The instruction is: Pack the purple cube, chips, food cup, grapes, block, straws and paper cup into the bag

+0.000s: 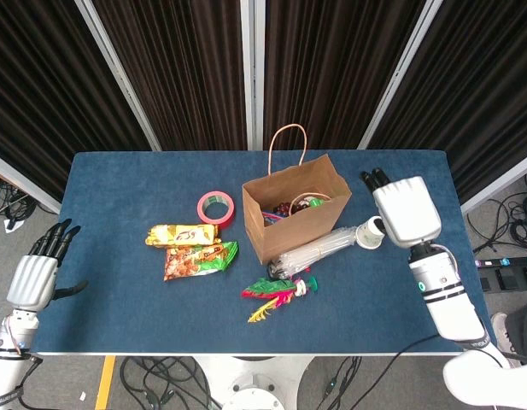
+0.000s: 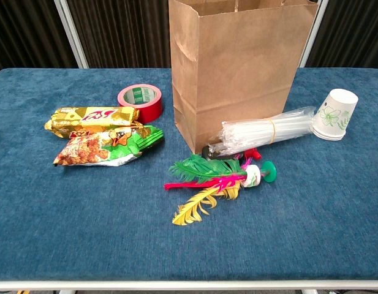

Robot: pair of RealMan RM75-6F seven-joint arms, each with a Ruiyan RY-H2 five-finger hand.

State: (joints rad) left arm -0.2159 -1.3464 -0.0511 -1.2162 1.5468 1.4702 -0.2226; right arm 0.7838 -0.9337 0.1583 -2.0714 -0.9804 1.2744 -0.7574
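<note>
Bag (image 1: pixel 293 213) upright, right hand (image 1: pixel 406 210) fingers empty above paper cup (image 1: pixel 369 233), left hand (image 1: pixel 32 278) fingers spread, empty

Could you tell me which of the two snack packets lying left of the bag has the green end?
The nearer packet, closer to the table's front edge: its right end is green. The farther packet behind it, beside the red tape roll, is gold and yellow throughout.

I see the blue table (image 1: pixel 118 179) carrying a brown paper bag (image 1: pixel 290 218) upright near its middle. Red tape roll (image 1: pixel 215 206) sits just beside the bag, toward the left edge. Two chips packets (image 1: pixel 190 249) lie further left, touching. Bundled straws (image 1: pixel 319 251) lean against the bag's front, paper cup (image 2: pixel 333 114) at their right end. A feather shuttlecock lies toward the front edge.
</note>
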